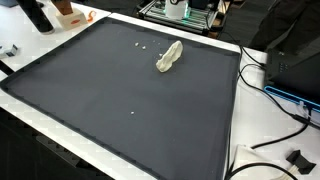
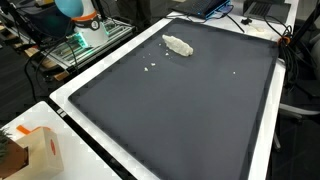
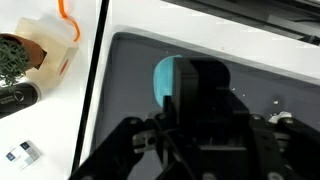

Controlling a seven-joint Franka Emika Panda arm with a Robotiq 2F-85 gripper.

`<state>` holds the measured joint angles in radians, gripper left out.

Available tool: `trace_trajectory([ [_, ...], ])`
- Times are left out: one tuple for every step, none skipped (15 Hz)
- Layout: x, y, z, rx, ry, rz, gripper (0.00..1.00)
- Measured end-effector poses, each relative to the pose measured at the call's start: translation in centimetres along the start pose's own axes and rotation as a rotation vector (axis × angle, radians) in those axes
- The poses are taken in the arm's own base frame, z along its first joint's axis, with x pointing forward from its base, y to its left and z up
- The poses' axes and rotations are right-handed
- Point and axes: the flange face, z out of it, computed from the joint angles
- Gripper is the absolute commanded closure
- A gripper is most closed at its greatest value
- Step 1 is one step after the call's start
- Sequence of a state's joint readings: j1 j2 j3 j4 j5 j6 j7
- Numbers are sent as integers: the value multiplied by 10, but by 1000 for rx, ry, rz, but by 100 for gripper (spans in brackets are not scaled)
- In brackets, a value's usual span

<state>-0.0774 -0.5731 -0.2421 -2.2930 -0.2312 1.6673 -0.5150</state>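
Observation:
In the wrist view my gripper (image 3: 197,80) fills the lower middle as a dark, blurred mass. Its fingers stand about half open, and a light blue object (image 3: 163,80) shows at their left edge, so it appears clamped between them. Most of that object is hidden behind the fingers. The black mat (image 3: 125,90) lies below it. Neither the gripper nor the blue object appears in either exterior view. In both exterior views a crumpled beige piece (image 1: 169,57) (image 2: 178,45) lies on the mat (image 1: 120,100) (image 2: 190,110) near one far edge, with small white crumbs (image 1: 140,45) (image 2: 150,68) beside it.
A white and orange box (image 3: 55,45) (image 2: 40,150) and a small plant (image 3: 14,60) stand on the white table border (image 3: 90,40) off the mat's corner. Cables (image 1: 275,125) run along one side. A green-lit device (image 2: 85,40) stands beyond the table.

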Motion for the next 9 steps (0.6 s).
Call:
trace_trajectory([
  [0, 0, 0, 0, 0, 0, 50],
  [0, 0, 0, 0, 0, 0, 50],
  [0, 0, 0, 0, 0, 0, 50],
  [0, 0, 0, 0, 0, 0, 50],
  [0, 0, 0, 0, 0, 0, 75],
  [0, 0, 0, 0, 0, 0, 75],
  [0, 0, 0, 0, 0, 0, 75],
  [0, 0, 1, 1, -1, -3, 75],
  [2, 1, 1, 11, 13, -20, 75],
])
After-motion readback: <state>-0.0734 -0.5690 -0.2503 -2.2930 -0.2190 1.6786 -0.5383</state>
